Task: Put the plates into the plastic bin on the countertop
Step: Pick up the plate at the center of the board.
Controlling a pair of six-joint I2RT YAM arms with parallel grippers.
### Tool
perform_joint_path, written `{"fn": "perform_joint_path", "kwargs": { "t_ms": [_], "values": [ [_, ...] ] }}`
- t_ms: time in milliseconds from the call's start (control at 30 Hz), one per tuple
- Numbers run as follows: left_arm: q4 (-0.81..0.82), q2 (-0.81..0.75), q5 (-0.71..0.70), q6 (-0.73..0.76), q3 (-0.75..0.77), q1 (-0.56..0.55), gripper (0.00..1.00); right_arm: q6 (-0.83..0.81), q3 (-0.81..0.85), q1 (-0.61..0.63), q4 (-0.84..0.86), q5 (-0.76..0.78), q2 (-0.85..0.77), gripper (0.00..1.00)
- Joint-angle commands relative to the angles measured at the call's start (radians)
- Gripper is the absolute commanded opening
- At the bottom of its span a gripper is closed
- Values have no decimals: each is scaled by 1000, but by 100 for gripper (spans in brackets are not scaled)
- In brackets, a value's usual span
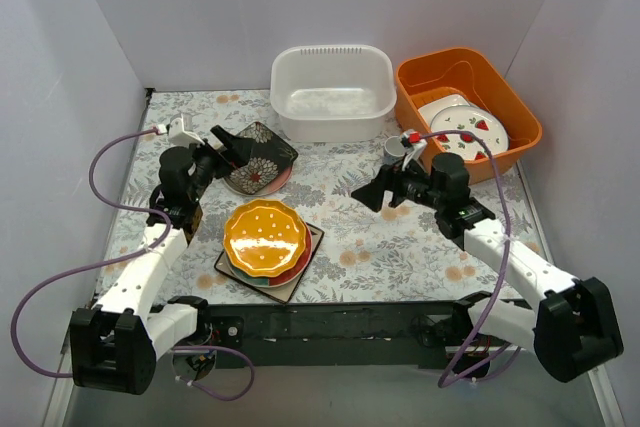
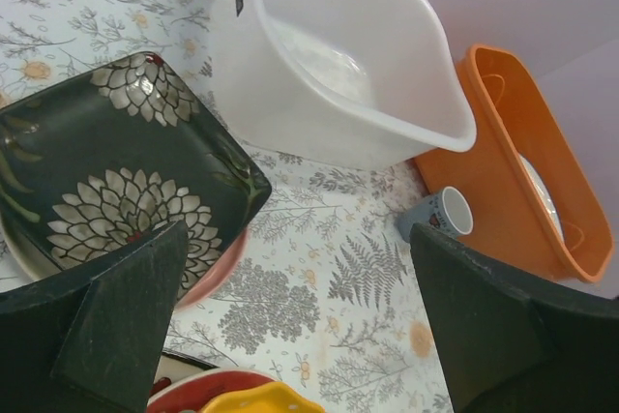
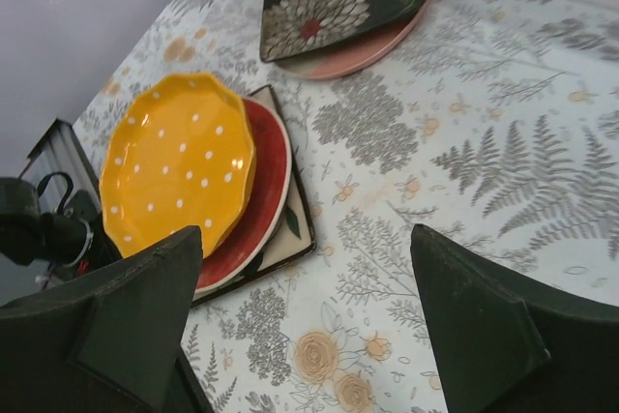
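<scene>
Closest in, your left tool (image 1: 232, 150) gapes wide with nothing in it, poised by the black flowered plate (image 1: 262, 147), which sits on a pink plate (image 3: 358, 50) at ten o'clock on the desk (image 1: 400, 242). Your right tool (image 1: 378, 197) is spread wide too, empty, out toward three o'clock. The yellow dotted plate (image 1: 264, 236) tops the stack at eight o'clock. The white bin (image 1: 335, 127) stands at twelve, with the orange tub (image 1: 523, 130) just beside it at two.
</scene>
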Motion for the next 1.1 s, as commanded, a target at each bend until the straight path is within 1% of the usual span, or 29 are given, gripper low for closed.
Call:
{"fn": "perform_joint_path", "kwargs": {
  "t_ms": [0,67,100,233,300,333,533,700,833,933,1000,1067],
  "values": [
    [-219,-13,84,-20,73,-2,98,-10,51,95,21,24,91,93],
    [-288,-27,107,-19,78,-2,98,-1,48,131,54,16,121,92],
    [-311,-35,97,-22,75,-2,98,5,46,142,65,12,150,90],
    [-489,-75,2,-34,80,-2,98,13,51,190,94,-8,217,88],
    [-548,-89,-55,-42,98,-2,98,11,52,198,114,-23,256,86],
    [-586,-90,-58,-43,101,-2,98,14,54,202,120,-31,268,85],
    [-709,-92,-52,-72,124,-2,98,28,77,219,153,-70,357,76],
    [-789,-107,-63,-82,124,-2,98,39,87,234,166,-68,406,75],
    [-825,-133,-62,-80,106,-2,98,71,92,253,217,-76,448,72],
    [-853,-133,-43,-66,107,-2,91,99,109,270,242,-100,487,66],
    [-872,-129,-26,-62,116,-2,88,111,120,280,257,-114,509,62],
    [-890,-122,-17,-50,119,-2,82,126,133,296,262,-117,523,60]
  ]
}}
